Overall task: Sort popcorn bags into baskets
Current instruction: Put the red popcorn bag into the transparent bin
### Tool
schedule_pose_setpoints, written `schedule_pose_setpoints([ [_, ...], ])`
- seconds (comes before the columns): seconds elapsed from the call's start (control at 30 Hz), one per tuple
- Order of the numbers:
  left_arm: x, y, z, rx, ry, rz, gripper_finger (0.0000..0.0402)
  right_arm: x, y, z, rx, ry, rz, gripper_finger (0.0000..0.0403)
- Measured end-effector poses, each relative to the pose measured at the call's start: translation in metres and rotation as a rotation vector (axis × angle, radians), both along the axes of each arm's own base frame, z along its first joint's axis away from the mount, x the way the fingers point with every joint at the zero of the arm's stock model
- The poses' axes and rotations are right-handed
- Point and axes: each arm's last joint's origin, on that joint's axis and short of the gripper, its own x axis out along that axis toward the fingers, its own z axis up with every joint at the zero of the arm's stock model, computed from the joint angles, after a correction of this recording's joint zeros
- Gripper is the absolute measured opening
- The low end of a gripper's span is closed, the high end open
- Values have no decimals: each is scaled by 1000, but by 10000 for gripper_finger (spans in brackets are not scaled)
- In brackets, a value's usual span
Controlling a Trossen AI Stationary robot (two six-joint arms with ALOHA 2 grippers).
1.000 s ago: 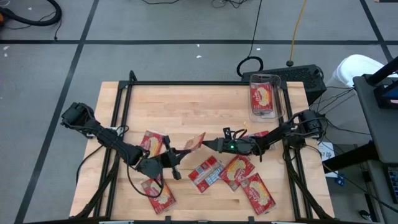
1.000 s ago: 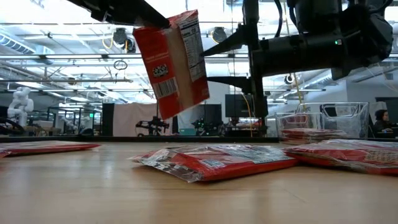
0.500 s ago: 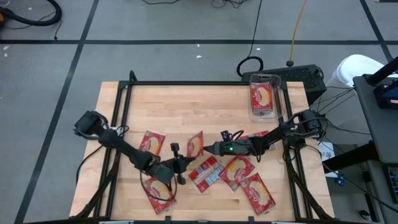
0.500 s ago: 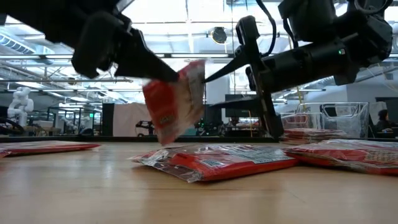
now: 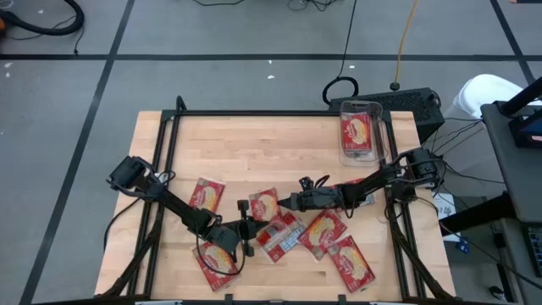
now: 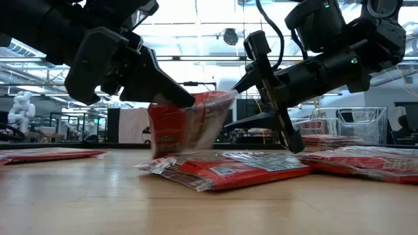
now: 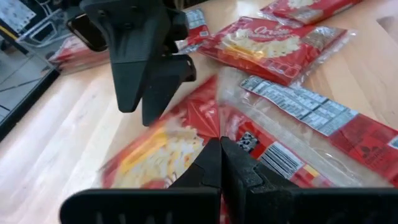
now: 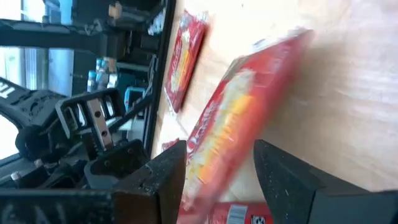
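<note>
My left gripper [image 5: 246, 222] is shut on one red popcorn bag [image 5: 264, 203], which lies tilted, yellow oval up, low over the table's middle [image 6: 186, 124]. My right gripper [image 5: 288, 202] comes slanting slightly down from the right and is open. Its fingers [image 8: 168, 180] stand on either side of the bag's right end [image 8: 242, 118]; I cannot tell whether they touch it. The clear basket [image 5: 373, 142] at the far right holds one bag [image 5: 357, 130]. Several more bags lie flat near the front, among them one back-up [image 5: 279, 237]. My left gripper pinches the bag's edge [image 7: 200, 132] between its two shut fingers, at the end nearest the table's front. The fingers slant down from the near left. The bag sits tilted, just above a bag lying flat [image 6: 222, 168]; I cannot tell whether it rests on that bag.
Loose bags lie at the left [image 5: 207, 195], near left [image 5: 216, 258] and near right [image 5: 323, 233], [image 5: 351, 263]. A black frame [image 5: 254, 113] runs round the table. Bare wood [image 5: 254, 148] stretches across the far half.
My left gripper has gone down toward the table and a little right with the bag. The bag hung upright from the fingers and now lies tilted, face up, close over the flat bags. My right gripper has sunk slightly and tipped more downward, its fingers now around the bag's end.
</note>
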Motion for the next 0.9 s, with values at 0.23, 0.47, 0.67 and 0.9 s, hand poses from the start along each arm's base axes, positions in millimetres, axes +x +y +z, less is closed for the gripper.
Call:
schedule_pose_setpoints([
  [0.23, 1, 1, 0, 5, 3, -8, 0, 0, -2, -2, 9, 23, 49, 181],
  [0.47, 1, 3, -1, 11, 20, 1, 0, -3, 0, -8, 39, 94, 112, 181],
  [0.67, 2, 2, 0, 24, 12, -22, 0, -2, -2, -7, 33, 76, 47, 181],
  [0.9, 5, 4, 4, 44, -25, -32, 0, 6, -2, 1, -3, 46, -15, 181],
])
